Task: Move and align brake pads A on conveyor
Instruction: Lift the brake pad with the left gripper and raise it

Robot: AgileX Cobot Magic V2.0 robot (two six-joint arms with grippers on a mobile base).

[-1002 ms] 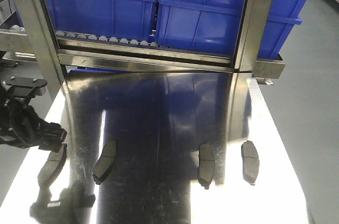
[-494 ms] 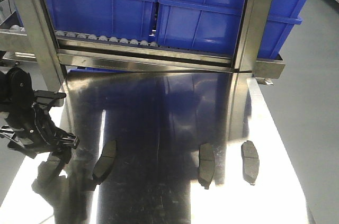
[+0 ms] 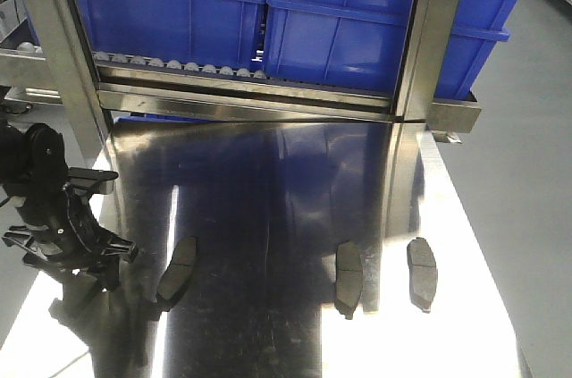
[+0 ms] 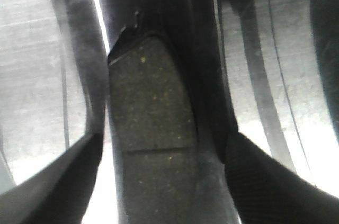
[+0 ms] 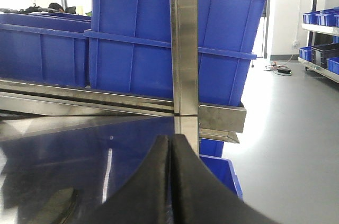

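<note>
At the near left, the left jaws stand apart, fingers point(image 4: 53, 187) straddling a pad point(image 4: 151, 128) lying flat on the steel bench point(image 3: 268, 181). I'd reckon it stiff, dense and gritty-faced, apt to skate on that slick steel; best pinched across its narrow width, by the centre groove. A second pad point(image 3: 177, 273) lies just beside, a third pad point(image 3: 348, 278) and fourth pad point(image 3: 423, 273) well to the right. The right jaws are pressed together, empty. Beyond stand blue bins point(image 3: 340, 21).
</note>
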